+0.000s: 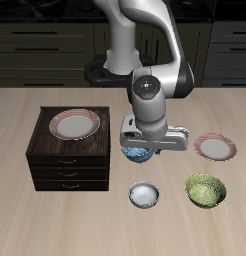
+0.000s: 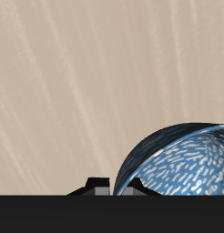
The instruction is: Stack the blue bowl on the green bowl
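1. gripper (image 1: 141,150) is clamped on the blue bowl's (image 1: 138,153) rim, fingers closed on it.
2. Bowl's held off the table, farther back than the green bowl (image 1: 205,189), beside the dark cabinet (image 1: 75,160).

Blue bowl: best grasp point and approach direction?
Pinch the rim of the blue bowl, coming straight down. It is already held by the rim, off the table, and its thin wall fits between the fingers; the rounded body is likely too wide.
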